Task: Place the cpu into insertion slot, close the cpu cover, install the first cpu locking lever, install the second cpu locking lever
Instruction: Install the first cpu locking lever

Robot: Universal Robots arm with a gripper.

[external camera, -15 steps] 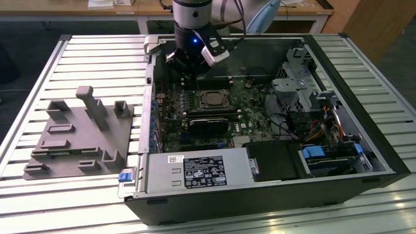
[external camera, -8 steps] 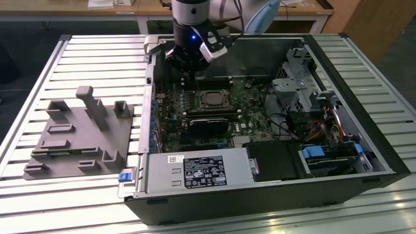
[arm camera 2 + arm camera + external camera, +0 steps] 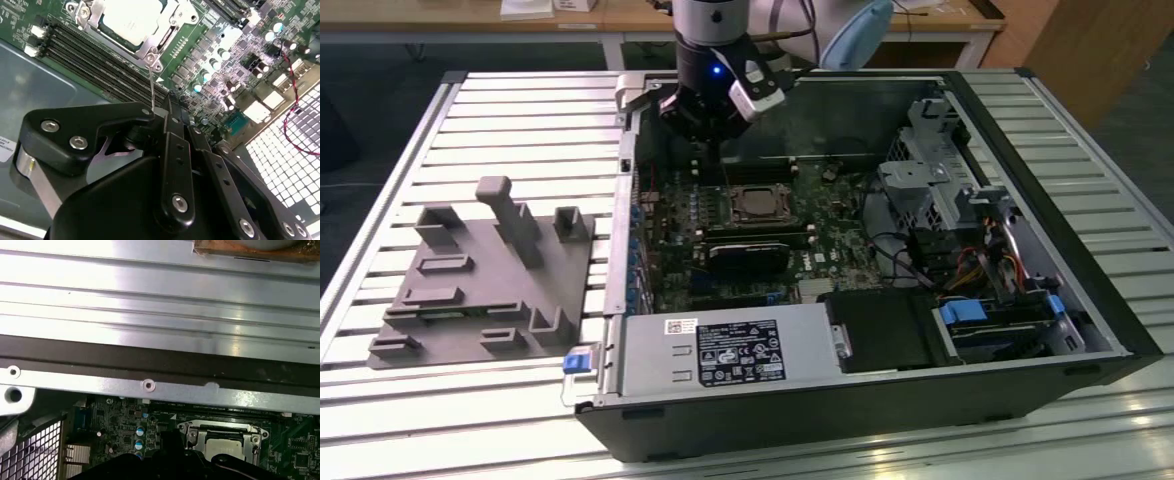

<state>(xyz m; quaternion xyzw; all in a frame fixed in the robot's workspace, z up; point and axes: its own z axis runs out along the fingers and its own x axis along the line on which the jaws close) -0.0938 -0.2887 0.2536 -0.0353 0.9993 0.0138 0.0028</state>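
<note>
The cpu (image 3: pixel 131 17) lies in its socket on the green motherboard, silvery top up, also seen as the cpu (image 3: pixel 223 444) and cpu (image 3: pixel 754 206). The cpu cover (image 3: pixel 150 49), a silver frame, lies flat around it. A thin wire locking lever (image 3: pixel 151 85) rises from the socket's corner straight up to my fingertips. My gripper (image 3: pixel 167 114) hangs just above that corner with its black fingers together, shut on the lever's free end. In the exterior view my gripper (image 3: pixel 707 135) stands over the far side of the socket, inside the open case.
The open computer case (image 3: pixel 1067 250) lies on a slatted metal table (image 3: pixel 520 110). A grey fixture block (image 3: pixel 480 270) sits at the exterior view's left. Memory slots (image 3: pixel 100 55) run beside the socket. A power supply (image 3: pixel 720 352) and a drive cage (image 3: pixel 934 175) crowd the case.
</note>
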